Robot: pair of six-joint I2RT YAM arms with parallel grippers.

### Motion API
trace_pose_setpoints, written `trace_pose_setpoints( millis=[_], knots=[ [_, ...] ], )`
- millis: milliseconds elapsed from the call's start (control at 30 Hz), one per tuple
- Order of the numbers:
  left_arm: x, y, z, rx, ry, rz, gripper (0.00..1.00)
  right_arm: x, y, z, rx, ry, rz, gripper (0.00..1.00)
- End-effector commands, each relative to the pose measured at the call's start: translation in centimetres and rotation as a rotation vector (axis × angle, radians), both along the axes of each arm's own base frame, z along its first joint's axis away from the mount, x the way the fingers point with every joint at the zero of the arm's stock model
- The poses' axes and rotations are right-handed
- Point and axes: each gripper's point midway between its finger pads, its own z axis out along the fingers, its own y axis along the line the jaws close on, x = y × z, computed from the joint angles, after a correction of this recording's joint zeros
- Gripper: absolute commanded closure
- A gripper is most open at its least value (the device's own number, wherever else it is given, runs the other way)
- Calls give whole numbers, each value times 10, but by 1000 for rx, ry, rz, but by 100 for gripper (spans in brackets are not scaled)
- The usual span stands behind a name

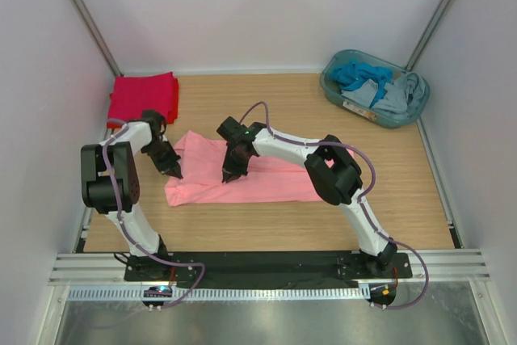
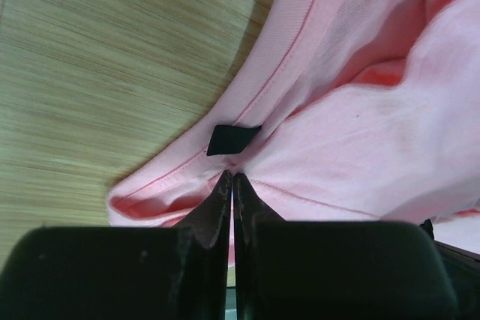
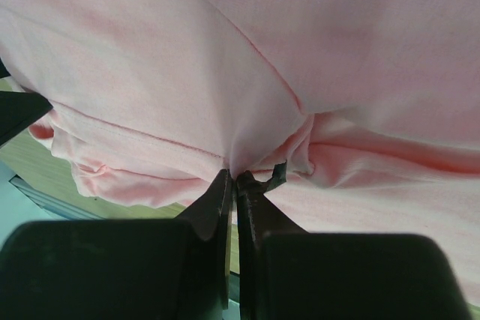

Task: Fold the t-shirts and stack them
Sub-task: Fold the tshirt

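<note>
On salmon-pink soft cloth tee (image 1: 275, 187), small dark neck label (image 2: 231, 139), no legible text. L gripper (image 2: 232, 179): jaws closed, pinching tee's neck edge just below label. R gripper (image 3: 234, 179): jaws closed, pinching bunched pink cloth. Tee lies crumpled mid-left on wooden table (image 1: 323, 224); bright red folded tee (image 1: 144, 96) at far-left corner, apart.

Seen from above, my cell is bright and even. The white walls throw soft light, and my arms cast only faint shadows on the worktop (image 1: 283, 224) beside the tee (image 1: 242, 187). In my wrist views the tee's weave and label (image 2: 231, 139) are sharp, while the worktop left of the tee smears. My left gripper (image 2: 231, 179) and right gripper (image 3: 231, 177) are black, out-of-focus masses below the tee, and its folds hold darker shade.
</note>
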Motion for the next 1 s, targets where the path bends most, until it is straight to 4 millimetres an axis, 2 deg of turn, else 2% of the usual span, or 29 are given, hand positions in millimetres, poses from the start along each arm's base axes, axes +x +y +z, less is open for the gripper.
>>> trace_pose_setpoints(
  millis=[0,233,333,533,867,967],
  knots=[
    [14,1,14,-2,-43,12,100,3,10,17,41,-24,16,97],
    [17,0,40,-5,-70,39,100,4,8,24,39,-41,21,99],
    [12,2,48,6,-54,46,100,5,6,27,36,-48,18,99],
    [-6,9,57,52,16,56,100,5,-1,34,18,-66,23,99],
    [-32,-3,67,12,53,57,100,6,-6,46,24,-92,24,99],
    [-44,-7,64,-5,87,58,100,4,-8,47,24,-86,28,99]
  ],
)
